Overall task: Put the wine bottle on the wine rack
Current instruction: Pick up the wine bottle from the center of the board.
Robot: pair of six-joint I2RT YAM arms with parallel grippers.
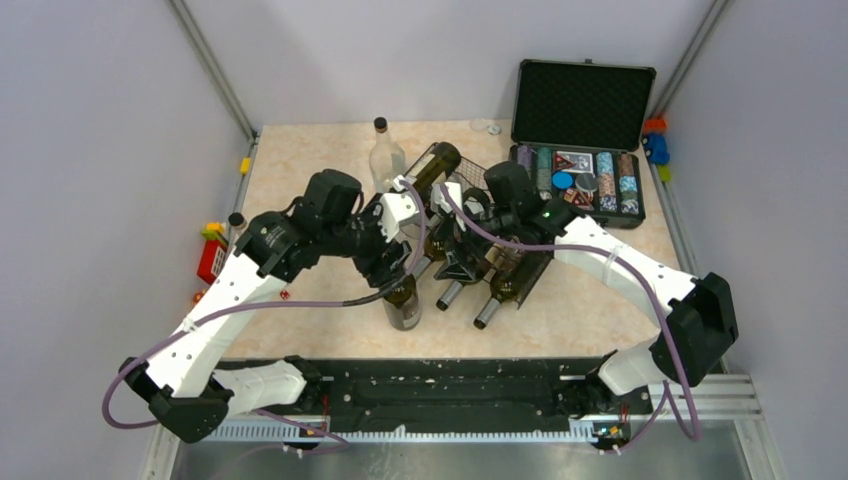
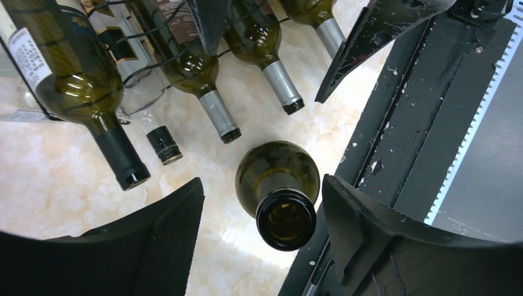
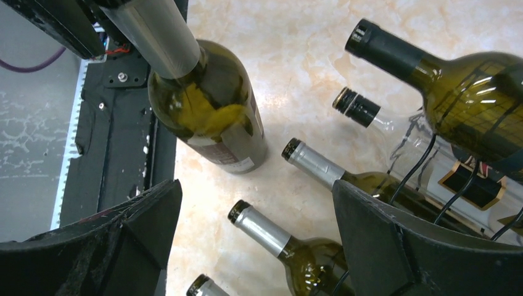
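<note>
- Top view: the wine bottle stands upright on the bench near its front edge, just left of the wine rack and not yet on it. The left hand hangs directly over the bottle's neck. The rack carries several bottles lying with their necks toward the arms. A clear bottle stands behind it, and an open poker chip case sits at the far right.
- Left wrist view: the bottle's open mouth lies between the two fingers. There is a gap on each side, so this hand is released and grasps nothing. The step in hand looks like the grasp on the neck.
- Right wrist view: the right hand is spread wide and empty. It hovers above the necks of the racked bottles, with the standing bottle off to one side.
- Next move, as I judge it: pinch the neck firmly, lift the bottle clear, tip it flat and lay it in a free cradle. I cannot tell from these views which cradle is free.
</note>
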